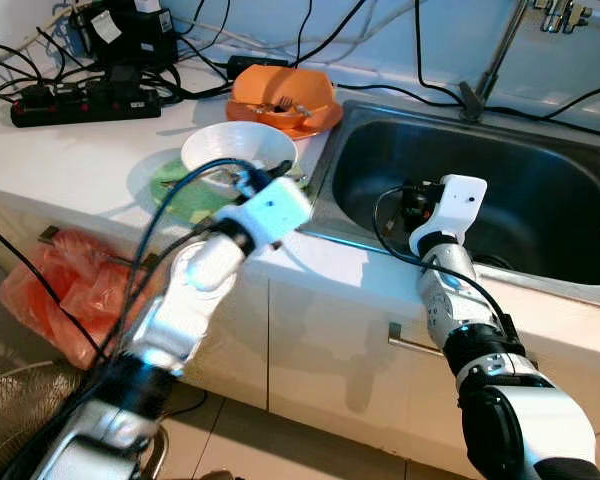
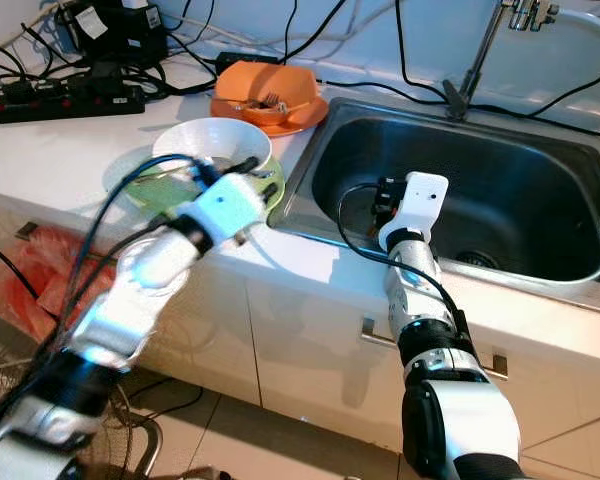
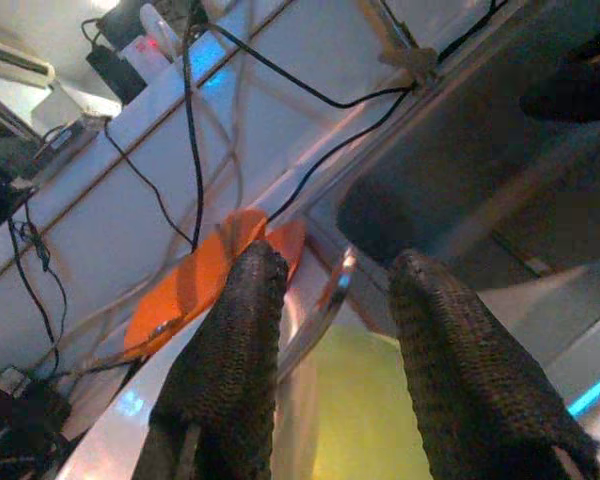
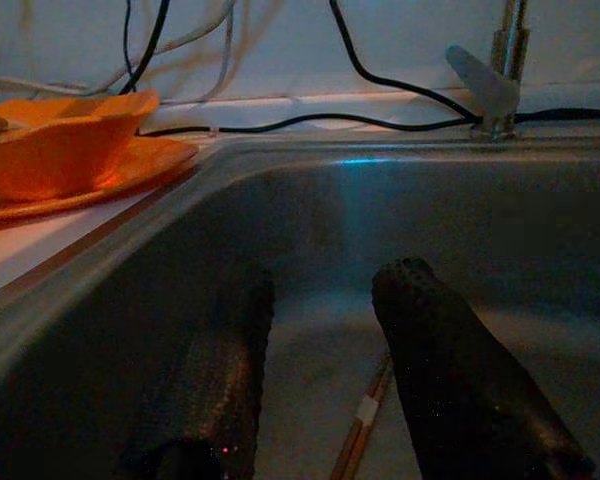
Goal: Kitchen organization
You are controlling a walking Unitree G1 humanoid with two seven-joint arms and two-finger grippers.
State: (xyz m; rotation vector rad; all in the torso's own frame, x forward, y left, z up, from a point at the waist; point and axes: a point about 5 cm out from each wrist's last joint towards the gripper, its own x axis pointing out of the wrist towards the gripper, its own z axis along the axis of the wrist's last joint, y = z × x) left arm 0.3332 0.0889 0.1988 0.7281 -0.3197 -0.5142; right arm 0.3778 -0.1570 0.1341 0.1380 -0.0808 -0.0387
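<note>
Our left tool spread over the white bowl at frame centre-left, our right tool released inside the sink, chopsticks below it, orange dish upper centre on the table

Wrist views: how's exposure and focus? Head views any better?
Right wrist view: dim and bluish inside the sink, fingers dark and soft, chopsticks barely legible. Left wrist view: brighter, fingers blurred up close, orange bowl soft. Left eye view: well lit, left arm motion-blurred, sink shadowed.
</note>
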